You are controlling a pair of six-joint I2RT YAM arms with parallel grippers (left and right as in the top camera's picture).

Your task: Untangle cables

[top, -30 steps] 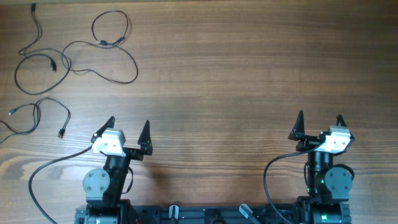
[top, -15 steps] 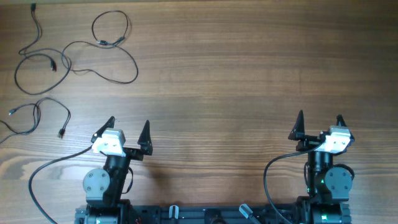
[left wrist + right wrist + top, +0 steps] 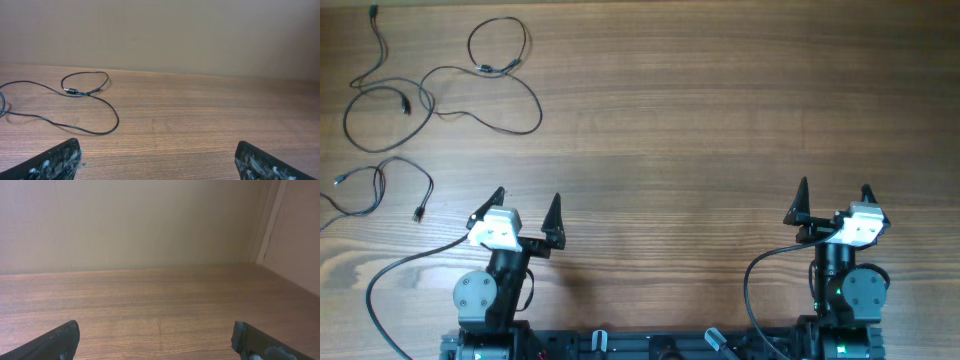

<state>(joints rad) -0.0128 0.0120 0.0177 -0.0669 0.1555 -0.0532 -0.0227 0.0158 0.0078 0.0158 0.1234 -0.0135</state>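
Wood-grain tabletop (image 3: 720,120) fills the overhead view, and the wrist views show a plain beige wall (image 3: 150,225) behind it. At the far left corner the cables (image 3: 496,69) lie as loose, thin black loops. Their small plug ends are too tiny to read any marking, and I can't quite tell whether the loops cross or merely touch. Near the left edge, the left gripper (image 3: 527,195) has its jaws spread wide and holds nothing, with only bare wood between it and the cables. At the near right, the right gripper (image 3: 835,186) is equally wide open and empty, well apart from the cables. A thick black wire (image 3: 375,285) curls from the left arm's base.
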